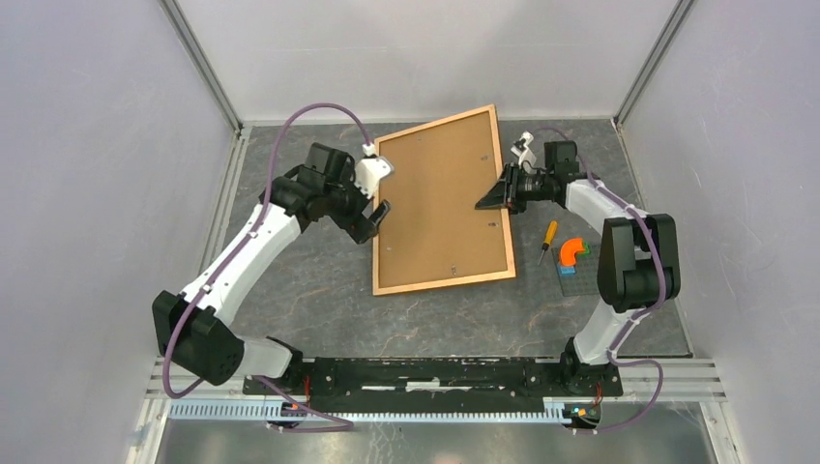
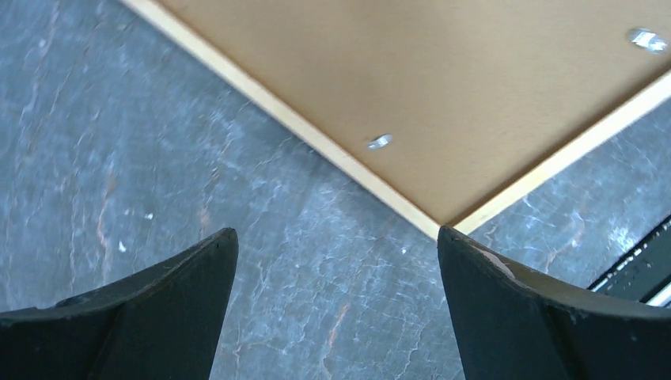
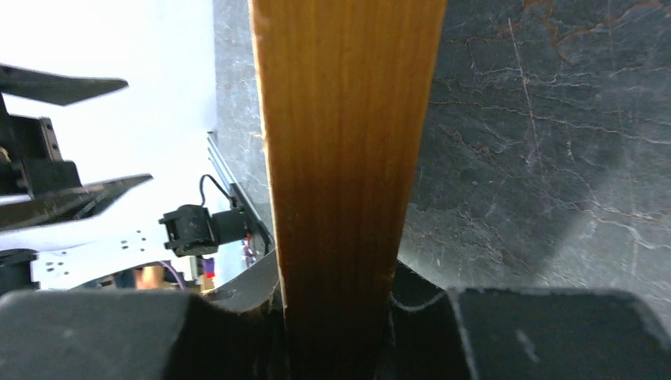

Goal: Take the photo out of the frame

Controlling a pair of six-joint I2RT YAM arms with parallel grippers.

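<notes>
The right gripper (image 3: 340, 317) pinches the right rail of the large orange-brown wooden frame (image 1: 435, 208) (I'd guess stiff, light, fragile-fronted); the left gripper (image 2: 336, 309) gapes empty beside its left edge.

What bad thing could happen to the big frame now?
The right jaws pinch just one edge of the frame, so it might slip or twist loose. The left jaws are open beside its other edge, holding nothing, so that side has no support. The screwdriver and orange block lie close by; a swinging frame could knock them.
</notes>
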